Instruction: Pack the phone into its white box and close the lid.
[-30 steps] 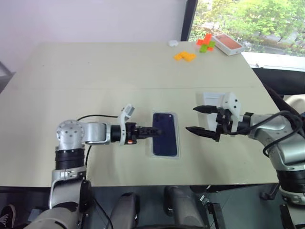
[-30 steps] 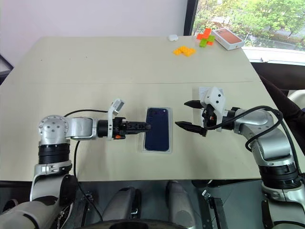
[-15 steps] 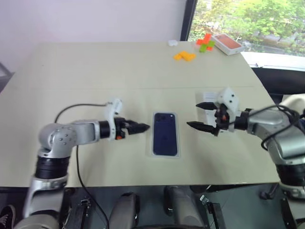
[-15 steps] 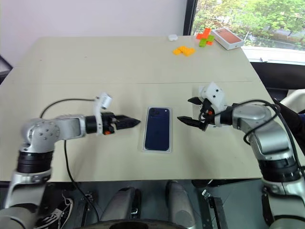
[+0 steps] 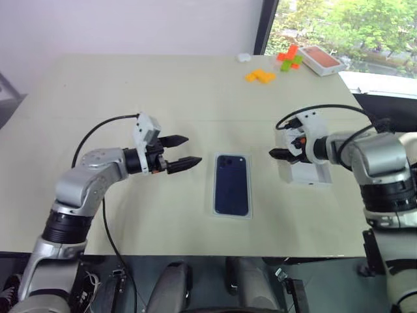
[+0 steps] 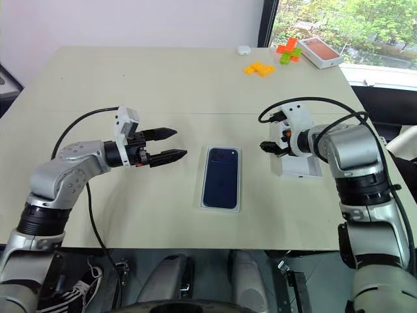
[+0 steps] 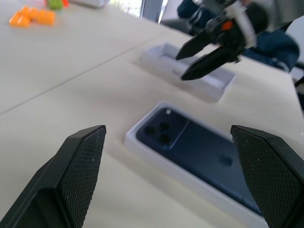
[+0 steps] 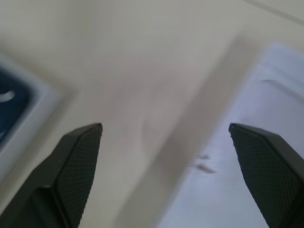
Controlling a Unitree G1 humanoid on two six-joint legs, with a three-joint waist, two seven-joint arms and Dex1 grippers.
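Head views: a slim dark navy-blue smartphone with a glossy back, the phone [image 5: 232, 184], lay camera cluster away from the robot inside a shallow white rectangular cardboard tray, the white box [image 5: 215, 207], of which only a thin rim showed, its floor hidden by the handset. To the right lay a deeper white rectangular tray, the lid [image 5: 311, 175], open side up, its outer face hidden and its far end covered by the right gripper [image 5: 282, 147]. That gripper's black fingers stood apart over the lid's near-left edge, holding nothing; contact with the lid could not be judged. The left gripper [image 5: 181, 152] hung left of the box, well clear of it, fingers spread and empty. At the far right corner of the beige rectangular table [image 5: 130, 91] sat orange and green plastic blocks [image 5: 272, 68], a white box with an orange-red top [image 5: 322, 60] and a small white object [image 5: 244, 57] too small to identify. Left wrist view: the phone in its box lay between the two spread fingers [image 7: 71, 178], with the lid and the right gripper beyond. Right wrist view: blurred; a box corner with the blue phone at one side, the lid's white edge at the other. Against a second earlier, the left gripper had drawn back from the phone's edge, and the right gripper had moved away from the box to the lid.
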